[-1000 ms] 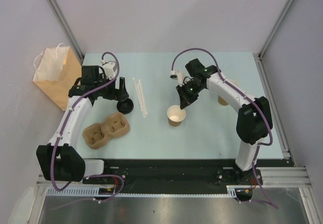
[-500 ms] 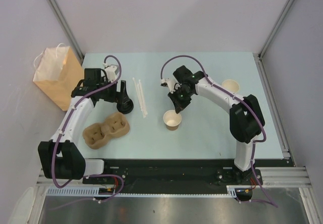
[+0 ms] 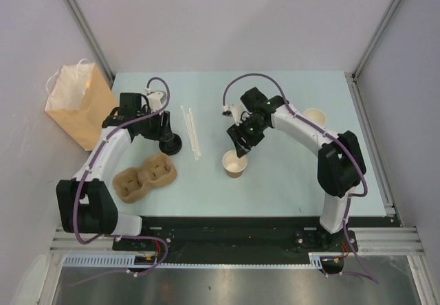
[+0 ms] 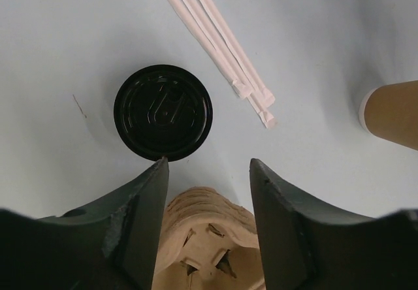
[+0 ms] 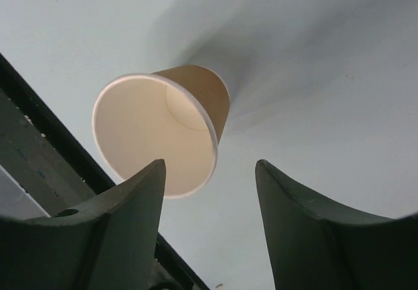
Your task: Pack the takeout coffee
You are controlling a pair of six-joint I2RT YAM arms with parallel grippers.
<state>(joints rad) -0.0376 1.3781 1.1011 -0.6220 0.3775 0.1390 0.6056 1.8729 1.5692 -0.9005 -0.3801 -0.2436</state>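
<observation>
The lidless paper cup (image 3: 235, 164) in the middle of the table (image 3: 289, 181), its black lid (image 4: 163, 112) lying flat to the left, looks light and crushable, so pinch its wall gently below the rim; the left claw (image 4: 208, 167) and right claw (image 5: 209, 169) both gape, holding nothing.

the tan paper cup (image 5: 160, 130) stands upright and lidless, white inside and seemingly empty, just beyond the right gripper (image 5: 209, 172), off-centre from its gap. the round black lid (image 4: 163, 112) lies flat, embossed face up, just past the left gripper (image 4: 208, 169), by one fingertip.
</observation>
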